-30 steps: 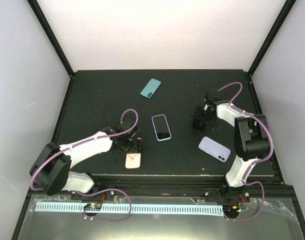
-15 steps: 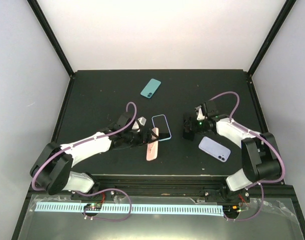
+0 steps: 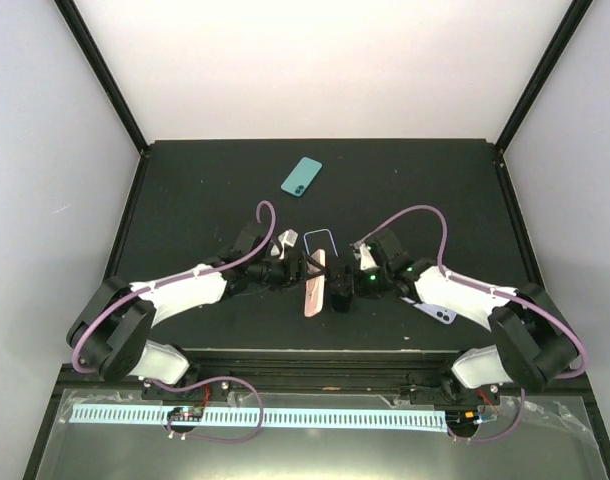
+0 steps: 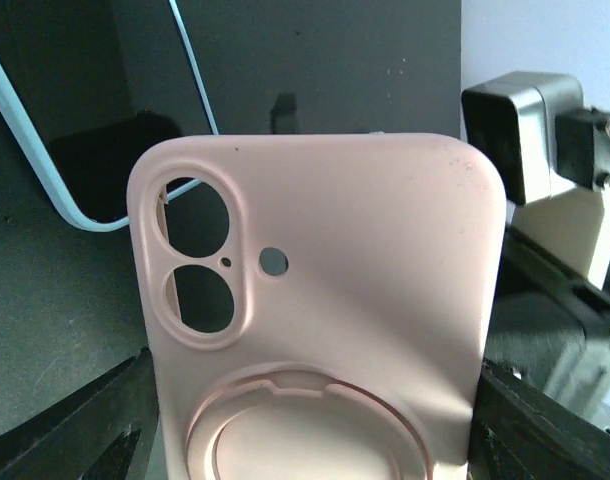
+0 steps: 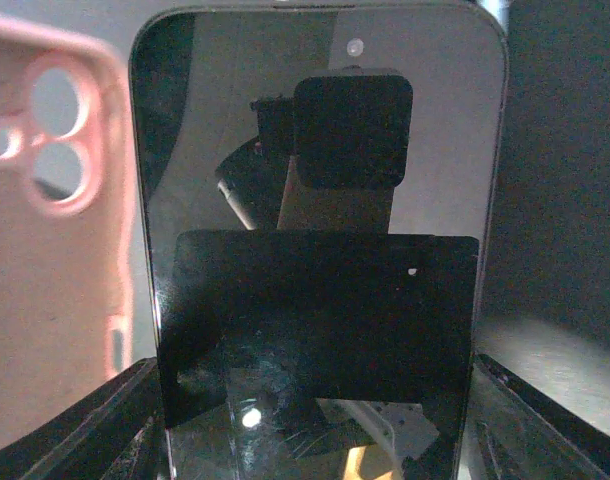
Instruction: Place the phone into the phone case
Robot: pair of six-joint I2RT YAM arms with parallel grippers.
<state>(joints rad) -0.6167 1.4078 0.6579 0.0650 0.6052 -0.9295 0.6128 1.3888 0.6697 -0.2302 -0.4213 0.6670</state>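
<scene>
Upright pink case (image 4: 355, 280) pinched in left tool (image 3: 297, 270); black-screened phone (image 5: 320, 250) pinched in right tool (image 3: 345, 290), brought face to face, likely for mating. Beyond both tools, teal phone (image 3: 301, 176) lies untouched.

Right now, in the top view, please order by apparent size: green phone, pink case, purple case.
1. Green phone, flat, whole.
2. Pink case, longer but edge-on; close, unsure.
3. Purple case, mostly hidden.
</scene>
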